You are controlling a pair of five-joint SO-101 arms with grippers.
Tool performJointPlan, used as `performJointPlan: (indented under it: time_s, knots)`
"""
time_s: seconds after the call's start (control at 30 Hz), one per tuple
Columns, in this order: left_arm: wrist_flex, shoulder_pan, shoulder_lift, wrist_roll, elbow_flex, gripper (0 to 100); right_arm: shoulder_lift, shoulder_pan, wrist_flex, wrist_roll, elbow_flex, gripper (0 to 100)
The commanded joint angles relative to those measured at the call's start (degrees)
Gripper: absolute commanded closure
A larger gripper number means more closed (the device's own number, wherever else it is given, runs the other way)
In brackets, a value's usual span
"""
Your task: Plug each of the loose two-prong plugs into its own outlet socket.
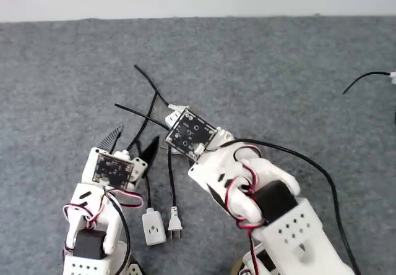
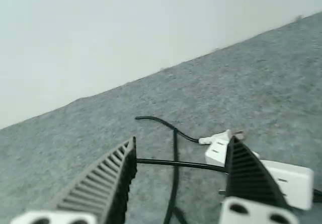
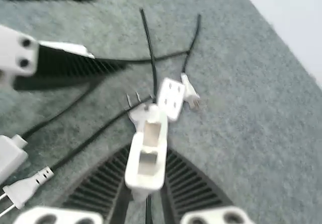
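Observation:
My right gripper [image 3: 147, 151] is shut on a long white outlet socket; the two metal prongs of a plug on the carpet show beyond its far end. Just past it on the grey carpet lie a small white outlet socket [image 3: 171, 99] and a loose two-prong plug [image 3: 189, 92], side by side and apart. In the high view these white pieces [image 1: 176, 111] peek out beyond the right arm's wrist board [image 1: 192, 133]. My left gripper [image 1: 132, 143] stands open over crossing black cords, nothing between its fingers [image 2: 108, 183]. Another outlet socket [image 1: 153, 225] and plug [image 1: 175, 222] lie unplugged near the front edge.
Thin black cords [image 1: 148, 96] cross on the carpet between the two arms. Another black cord [image 1: 365, 77] with a white end lies at the far right edge. A thick black cable [image 1: 322, 173] loops off the right arm. Open carpet stretches toward the back wall.

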Motion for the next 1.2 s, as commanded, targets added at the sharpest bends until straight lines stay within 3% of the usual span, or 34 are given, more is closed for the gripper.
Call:
performJointPlan:
  time_s: [0.0,0.37,0.6,1.17]
  knots:
    - [-3.9,-2.8,-1.1,2.2,0.0,72,5.3,0.9,-4.1,0.8,-4.5,99.0]
    - [-5.5,-7.2,-1.1,5.3,0.5,72,41.5,2.9,-4.4,0.0,-25.9,99.0]
    - [-5.5,-8.1,-1.1,5.3,0.4,72,58.4,3.5,-5.0,-2.2,-30.4,99.0]
    - [-5.5,-8.1,-1.1,5.0,0.5,72,72.3,5.2,-5.8,-2.6,-32.4,99.0]
